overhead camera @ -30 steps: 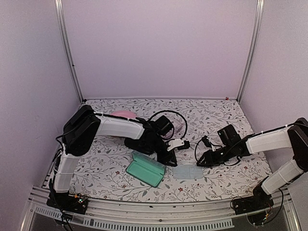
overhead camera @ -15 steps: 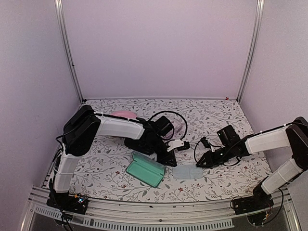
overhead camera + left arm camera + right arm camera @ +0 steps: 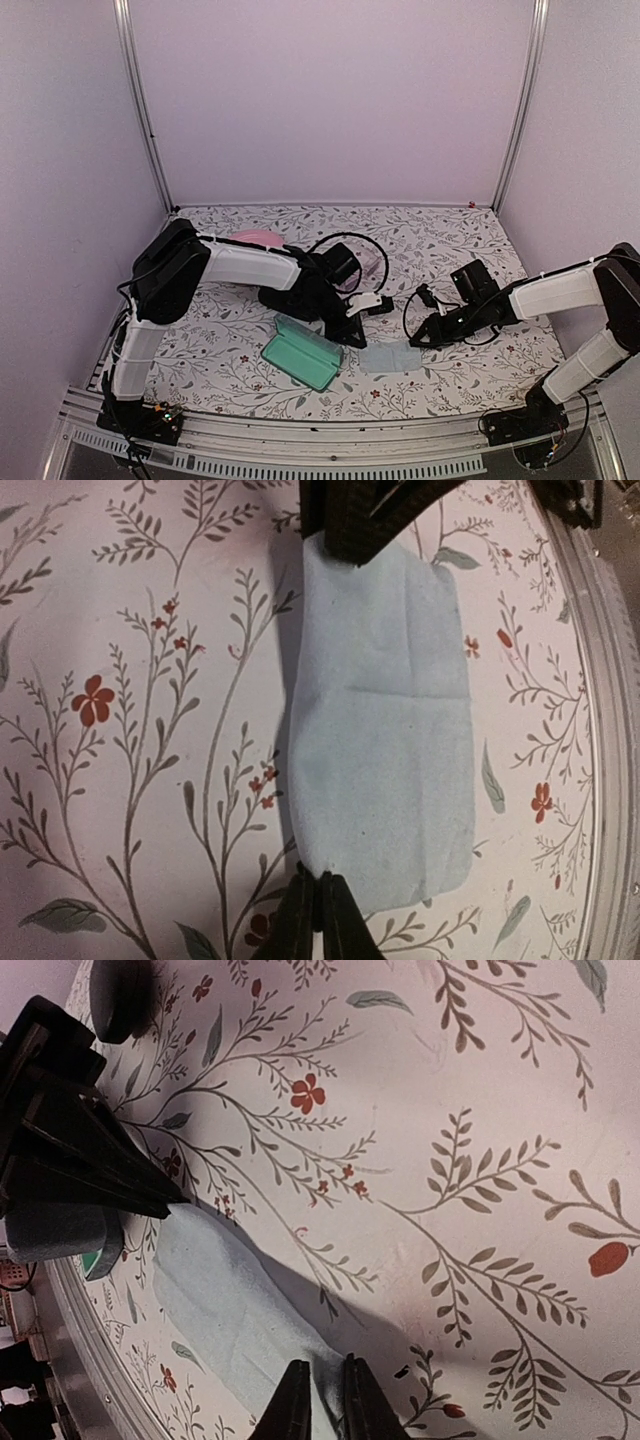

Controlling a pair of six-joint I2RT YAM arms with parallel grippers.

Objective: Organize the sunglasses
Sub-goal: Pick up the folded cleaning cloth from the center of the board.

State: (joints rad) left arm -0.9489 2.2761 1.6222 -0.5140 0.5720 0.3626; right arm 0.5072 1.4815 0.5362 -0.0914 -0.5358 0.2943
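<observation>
Left gripper (image 3: 315,908) is clenched on the near corner of a light blue rectangular cloth (image 3: 385,730), its fingers pressed together with no gap showing in the left wrist view. At the opposite end of the cloth, the right gripper (image 3: 322,1395) is pinched down on the edge, with only a thin slit between its fingers. The cloth lies flat on the floral-patterned counter (image 3: 450,240), stretched between the two grippers. A teal rectangular case (image 3: 302,352) sits just to the left of the cloth, near the left arm. The pale translucent pinkish sunglasses (image 3: 374,262) rest farther back on the counter, behind the left arm's looping cable and well apart from both grippers.
</observation>
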